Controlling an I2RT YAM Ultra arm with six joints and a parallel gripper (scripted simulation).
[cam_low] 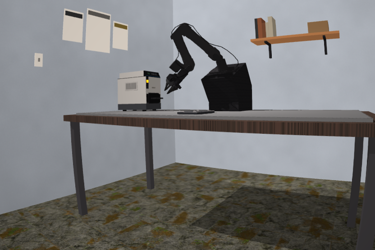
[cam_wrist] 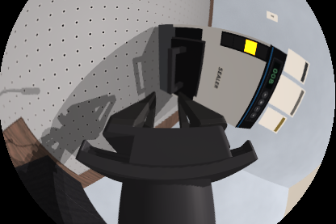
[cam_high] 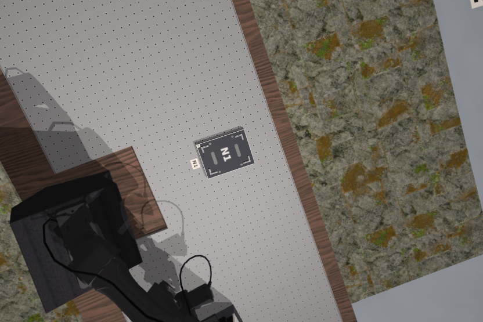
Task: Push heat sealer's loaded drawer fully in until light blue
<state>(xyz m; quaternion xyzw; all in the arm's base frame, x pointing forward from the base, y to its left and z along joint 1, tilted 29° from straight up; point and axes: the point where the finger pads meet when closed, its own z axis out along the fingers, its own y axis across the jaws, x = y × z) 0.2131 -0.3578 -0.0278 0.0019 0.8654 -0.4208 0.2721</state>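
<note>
The heat sealer [cam_low: 132, 91] [cam_wrist: 232, 77] stands upright on the table, a beige box with a dark base. Its light [cam_low: 147, 81] [cam_wrist: 250, 47] is amber. The black drawer front [cam_low: 153, 97] [cam_wrist: 193, 66] sits in the sealer's opening, with its handle [cam_low: 161, 97] [cam_wrist: 171, 70] sticking out. The seal sheet, plate and sealing frame are hidden inside. My gripper [cam_low: 166, 91] [cam_wrist: 166, 95] is partly open with nothing between its fingers. It is in front of the sealer, a little above and clear of the handle.
A dark flat tray marked N1 [cam_high: 218, 154] [cam_low: 196, 112] lies on the perforated mat [cam_high: 155, 76], with a small N1 label [cam_high: 194, 163] beside it. The arm's black base box [cam_high: 42, 256] [cam_low: 230, 89] stands behind the gripper. A wall shelf [cam_low: 296, 38] is high up at the right.
</note>
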